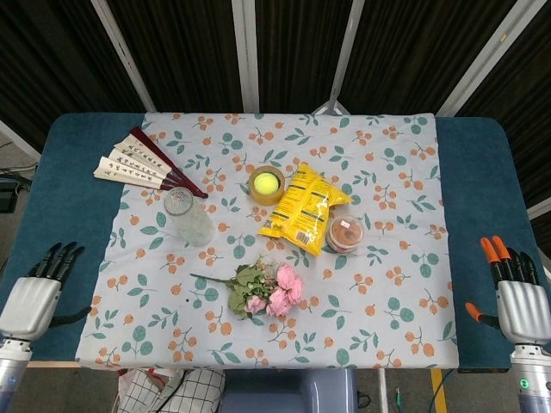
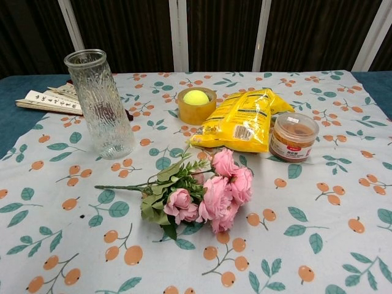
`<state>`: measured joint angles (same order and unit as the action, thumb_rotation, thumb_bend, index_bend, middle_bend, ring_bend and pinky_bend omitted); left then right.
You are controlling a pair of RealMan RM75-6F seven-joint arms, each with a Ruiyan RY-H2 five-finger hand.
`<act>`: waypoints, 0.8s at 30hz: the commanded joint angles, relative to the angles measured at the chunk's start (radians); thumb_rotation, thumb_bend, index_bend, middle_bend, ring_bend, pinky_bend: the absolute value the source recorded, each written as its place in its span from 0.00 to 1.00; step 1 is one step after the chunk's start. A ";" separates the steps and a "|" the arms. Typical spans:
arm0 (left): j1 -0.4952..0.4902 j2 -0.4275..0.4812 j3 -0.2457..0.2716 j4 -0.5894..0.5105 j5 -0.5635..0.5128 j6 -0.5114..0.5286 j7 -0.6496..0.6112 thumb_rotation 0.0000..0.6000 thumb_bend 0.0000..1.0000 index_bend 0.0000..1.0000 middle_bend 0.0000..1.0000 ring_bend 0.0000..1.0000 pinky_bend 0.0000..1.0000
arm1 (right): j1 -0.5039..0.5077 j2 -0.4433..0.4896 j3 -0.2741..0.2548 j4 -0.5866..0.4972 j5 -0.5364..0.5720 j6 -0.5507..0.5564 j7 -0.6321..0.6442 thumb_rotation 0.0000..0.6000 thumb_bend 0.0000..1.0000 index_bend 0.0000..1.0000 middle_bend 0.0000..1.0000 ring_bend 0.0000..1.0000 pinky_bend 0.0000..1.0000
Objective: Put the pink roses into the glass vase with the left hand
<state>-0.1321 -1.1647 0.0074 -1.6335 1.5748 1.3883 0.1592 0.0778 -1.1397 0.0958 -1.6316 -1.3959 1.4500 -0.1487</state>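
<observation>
The left hand [image 1: 30,297] hovers at the near left corner of the table [image 1: 52,215], back up, fingers extended and apart, holding nothing. The right hand [image 1: 521,301] hangs at the table's near right corner, fingers likewise spread, empty.

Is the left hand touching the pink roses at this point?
Apart. The head view shows the left hand open at the table's left edge, over the blue surface, with a wide stretch of patterned cloth between it and the pink roses. The chest view shows no hand.
</observation>
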 commanded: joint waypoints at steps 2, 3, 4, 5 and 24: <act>-0.062 -0.020 0.022 -0.062 0.032 -0.094 0.046 1.00 0.01 0.05 0.02 0.03 0.26 | 0.006 -0.001 0.000 0.004 0.012 -0.018 -0.006 1.00 0.12 0.00 0.00 0.00 0.00; -0.075 -0.028 0.024 -0.080 0.042 -0.112 0.068 1.00 0.01 0.05 0.02 0.03 0.25 | 0.008 -0.002 0.000 0.004 0.017 -0.025 -0.009 1.00 0.12 0.00 0.00 0.00 0.00; -0.086 -0.036 0.027 -0.096 0.047 -0.130 0.093 1.00 0.01 0.04 0.02 0.03 0.24 | 0.010 -0.002 0.000 0.004 0.019 -0.030 -0.011 1.00 0.12 0.00 0.00 0.00 0.00; -0.097 -0.044 0.029 -0.115 0.050 -0.152 0.119 1.00 0.01 0.04 0.02 0.03 0.22 | 0.011 -0.002 0.000 0.004 0.021 -0.032 -0.012 1.00 0.12 0.00 0.00 0.00 0.00; -0.258 -0.264 -0.079 -0.250 -0.107 -0.352 0.420 1.00 0.00 0.04 0.00 0.00 0.08 | 0.006 0.011 0.006 0.006 0.030 -0.026 0.022 1.00 0.12 0.00 0.00 0.00 0.00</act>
<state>-0.3662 -1.3921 -0.0421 -1.8855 1.4995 1.0502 0.5560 0.0843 -1.1290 0.1018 -1.6255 -1.3664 1.4233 -0.1283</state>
